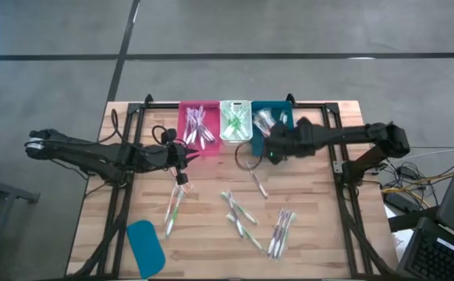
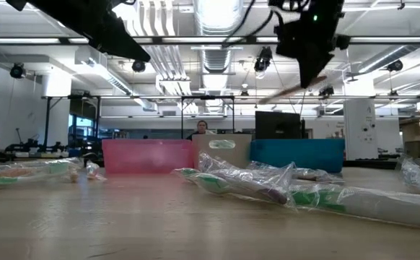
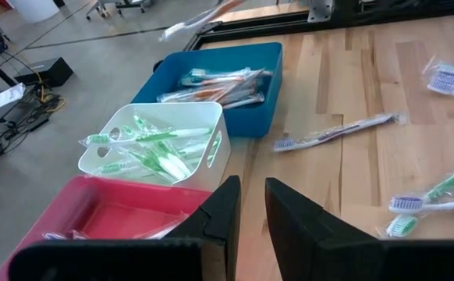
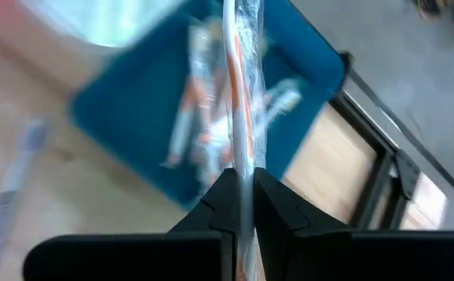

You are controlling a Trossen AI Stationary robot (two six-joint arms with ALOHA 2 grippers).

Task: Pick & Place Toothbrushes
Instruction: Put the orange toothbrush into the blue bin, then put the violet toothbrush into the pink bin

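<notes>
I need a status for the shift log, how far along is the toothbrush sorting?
Partway. The pink bin, white bin and blue bin already hold toothbrushes. The right hand grips an orange toothbrush above the blue bin. Several loose toothbrushes remain on the table.

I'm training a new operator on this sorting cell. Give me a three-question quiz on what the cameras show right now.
1. True or false: the right tool is shut on an orange-accented toothbrush above the blue bin.
2. Which bin holds the green-accented brushes: A pink bin, B white bin, C blue bin?
3. Fill in: the teal lid lies near the table's ____ front corner, seen from above.

Key: 1 true; 2 B; 3 left.
</notes>
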